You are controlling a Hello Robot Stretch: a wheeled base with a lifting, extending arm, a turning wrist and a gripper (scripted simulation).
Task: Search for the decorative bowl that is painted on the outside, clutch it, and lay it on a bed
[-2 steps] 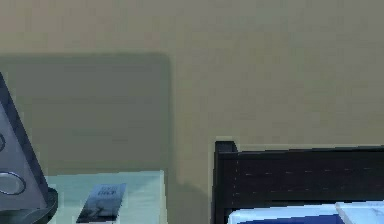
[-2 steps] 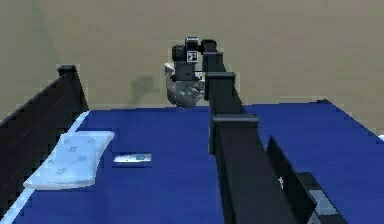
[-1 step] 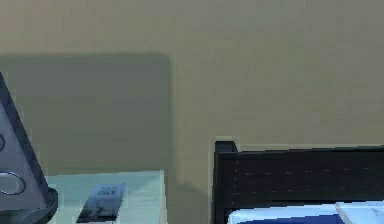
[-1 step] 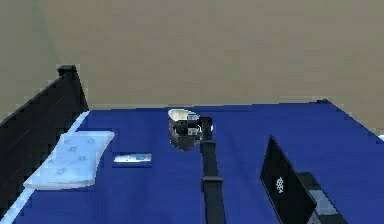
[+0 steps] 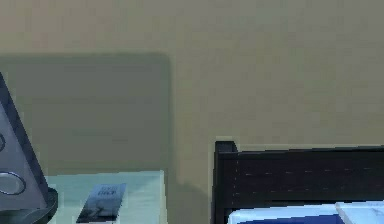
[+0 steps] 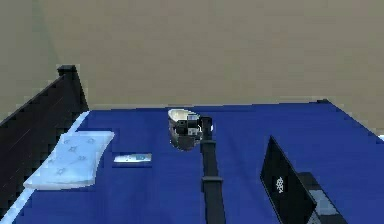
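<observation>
Showing rounded pale bowl (image 6: 180, 117), flat blue bed (image 6: 300, 130)

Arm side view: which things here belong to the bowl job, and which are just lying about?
For the job: pale bowl, gripper, blue bed.
Just lying about: pillow, small flat pale grey device, laptop.

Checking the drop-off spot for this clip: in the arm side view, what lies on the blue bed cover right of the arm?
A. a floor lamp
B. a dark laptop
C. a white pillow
B: the dark laptop stands on the bed right of the arm, while the pillow lies left.
</observation>
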